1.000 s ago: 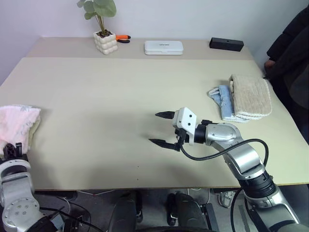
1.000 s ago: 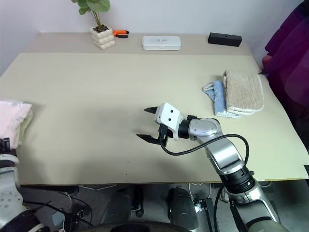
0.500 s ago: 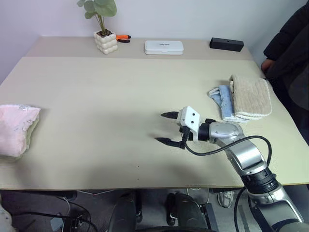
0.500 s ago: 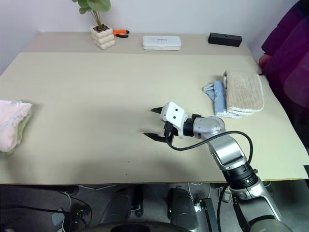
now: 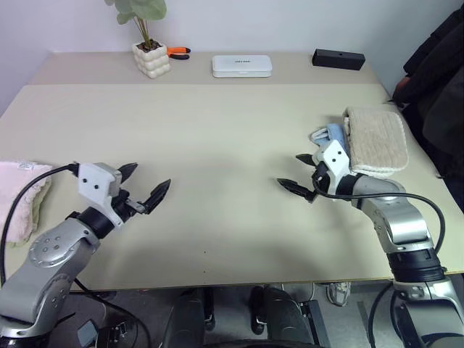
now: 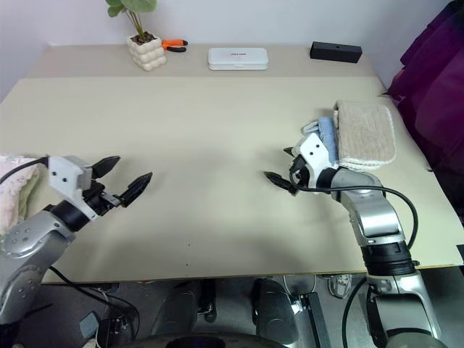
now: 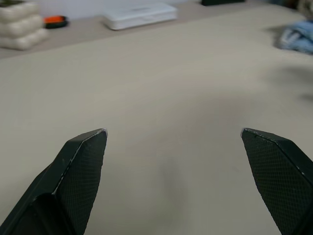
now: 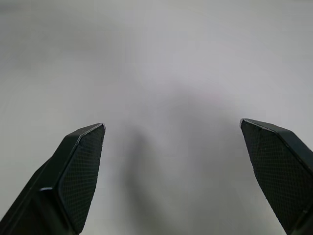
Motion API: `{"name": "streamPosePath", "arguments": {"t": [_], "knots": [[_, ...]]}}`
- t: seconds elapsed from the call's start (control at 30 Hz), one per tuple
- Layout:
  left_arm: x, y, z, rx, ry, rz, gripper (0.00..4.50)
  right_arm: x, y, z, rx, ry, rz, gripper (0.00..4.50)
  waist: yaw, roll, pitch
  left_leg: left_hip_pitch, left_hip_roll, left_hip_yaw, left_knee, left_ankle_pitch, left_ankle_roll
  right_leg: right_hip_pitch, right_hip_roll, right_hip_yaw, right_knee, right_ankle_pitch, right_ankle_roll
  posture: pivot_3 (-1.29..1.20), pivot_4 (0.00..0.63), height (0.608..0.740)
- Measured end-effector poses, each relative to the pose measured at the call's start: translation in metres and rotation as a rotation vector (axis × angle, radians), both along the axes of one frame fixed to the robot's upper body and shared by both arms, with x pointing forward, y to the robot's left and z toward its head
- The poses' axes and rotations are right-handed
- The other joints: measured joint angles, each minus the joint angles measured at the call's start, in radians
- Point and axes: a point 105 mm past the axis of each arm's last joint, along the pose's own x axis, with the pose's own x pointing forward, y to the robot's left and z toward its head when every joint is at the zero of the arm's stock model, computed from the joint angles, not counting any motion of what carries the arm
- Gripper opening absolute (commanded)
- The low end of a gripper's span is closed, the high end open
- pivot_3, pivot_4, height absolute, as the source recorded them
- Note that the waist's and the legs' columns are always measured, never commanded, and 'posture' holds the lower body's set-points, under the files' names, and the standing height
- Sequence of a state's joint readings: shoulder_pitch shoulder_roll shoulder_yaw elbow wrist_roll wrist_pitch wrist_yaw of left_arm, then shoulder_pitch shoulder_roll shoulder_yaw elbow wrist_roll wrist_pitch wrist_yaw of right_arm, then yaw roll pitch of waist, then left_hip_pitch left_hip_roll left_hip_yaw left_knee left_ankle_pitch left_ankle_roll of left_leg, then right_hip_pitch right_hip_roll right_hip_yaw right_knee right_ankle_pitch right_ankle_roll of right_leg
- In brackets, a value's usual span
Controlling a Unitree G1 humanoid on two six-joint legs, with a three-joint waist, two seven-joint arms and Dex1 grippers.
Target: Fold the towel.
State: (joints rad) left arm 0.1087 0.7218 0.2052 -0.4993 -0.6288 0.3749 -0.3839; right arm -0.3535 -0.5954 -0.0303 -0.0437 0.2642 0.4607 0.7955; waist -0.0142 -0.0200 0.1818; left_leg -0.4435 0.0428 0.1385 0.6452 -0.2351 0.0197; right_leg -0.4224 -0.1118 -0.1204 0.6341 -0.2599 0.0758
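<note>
Risk: both hands, left hand (image 5: 143,185) & right hand (image 5: 297,174), gape open, empty over table (image 5: 217,130); pink towel (image 5: 18,199) folded at 9 o'clock edge, stack of towels (image 5: 366,141) at 3 — right hand could snag stack

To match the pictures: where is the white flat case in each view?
Left eye view: white case at the far edge of the table, near the middle.
Right eye view: the same place.
Left wrist view: far across the table.
Right wrist view: faces plain table surface.
Shared landmark: white plant pot, left of it.
</note>
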Motion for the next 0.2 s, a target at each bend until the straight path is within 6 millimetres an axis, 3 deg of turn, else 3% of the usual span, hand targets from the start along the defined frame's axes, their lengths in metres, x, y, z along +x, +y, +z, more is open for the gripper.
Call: {"name": "streamPosePath", "arguments": {"t": [0.2], "knots": [[0.001,0.0,-0.013,0.027,0.031,-0.045,4.48,-0.006,-0.003,0.008,0.016,-0.008,-0.013,4.5,0.002,0.002,0.001,0.0,0.0,0.0,0.001,0.0,0.0,0.0,0.001,0.0,0.0,0.0,-0.001,0.0,0.15,0.74]]}}
